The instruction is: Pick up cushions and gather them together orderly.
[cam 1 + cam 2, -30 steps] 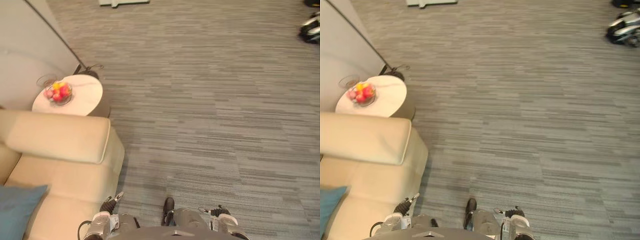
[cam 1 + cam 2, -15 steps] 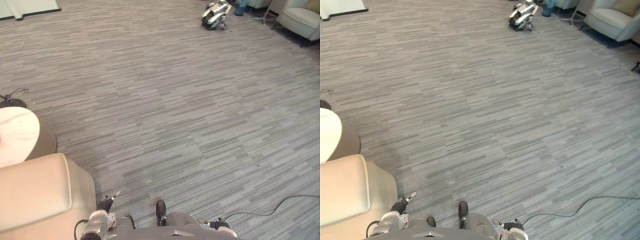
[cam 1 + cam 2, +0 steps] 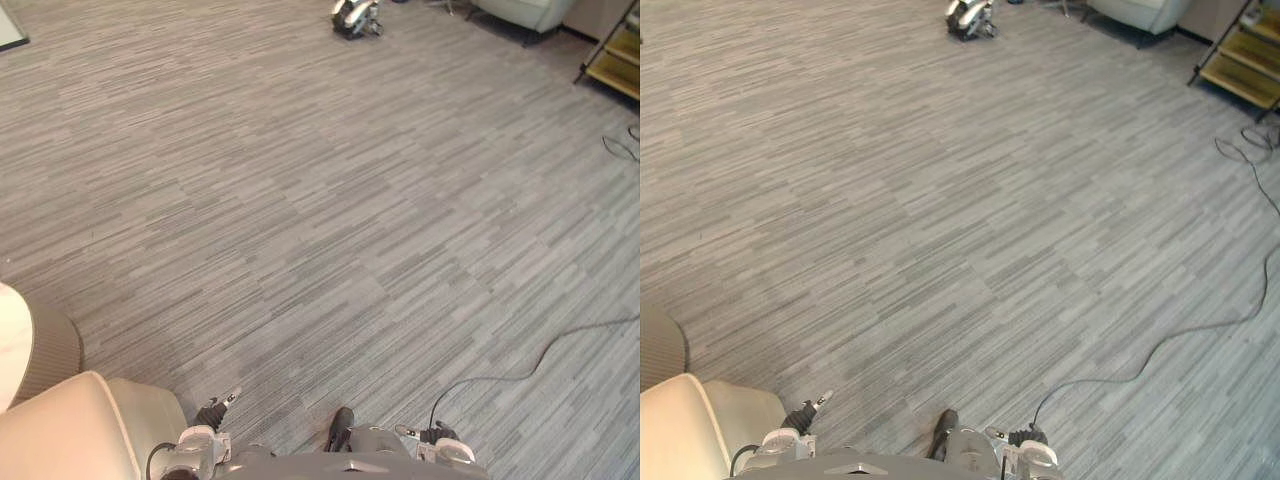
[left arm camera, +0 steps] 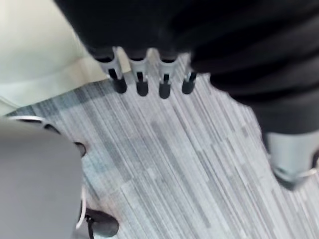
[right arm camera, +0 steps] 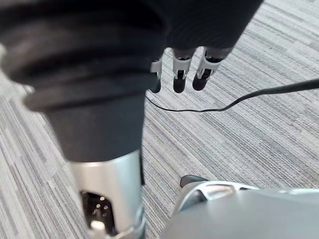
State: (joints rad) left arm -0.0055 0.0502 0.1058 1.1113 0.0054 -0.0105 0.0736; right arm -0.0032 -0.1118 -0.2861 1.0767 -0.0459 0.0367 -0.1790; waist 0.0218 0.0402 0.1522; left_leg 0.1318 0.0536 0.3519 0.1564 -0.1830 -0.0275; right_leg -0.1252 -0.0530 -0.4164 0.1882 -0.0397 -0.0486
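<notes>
My left hand [image 4: 141, 74] hangs at my side over the grey carpet, fingers relaxed and holding nothing. Just beside it is the cream sofa [image 4: 40, 50], whose arm corner [image 3: 60, 430] sits at the lower left of the eye views. My right hand [image 5: 180, 74] hangs on the other side above carpet with a black cable across it, its fingers loose and empty too.
A round side table's edge [image 3: 30, 350] lies beyond the sofa arm. Far across the carpet stand a small wheeled machine [image 3: 355, 15], a pale armchair [image 3: 515, 10] and a wooden shelf [image 3: 615, 50]. Wide open carpet [image 3: 320, 200] lies in between.
The camera has swung to the right: the sofa's blue cushion and the fruit bowl slid out at the left, and the armchair and shelf came in. Both hands still hang.
</notes>
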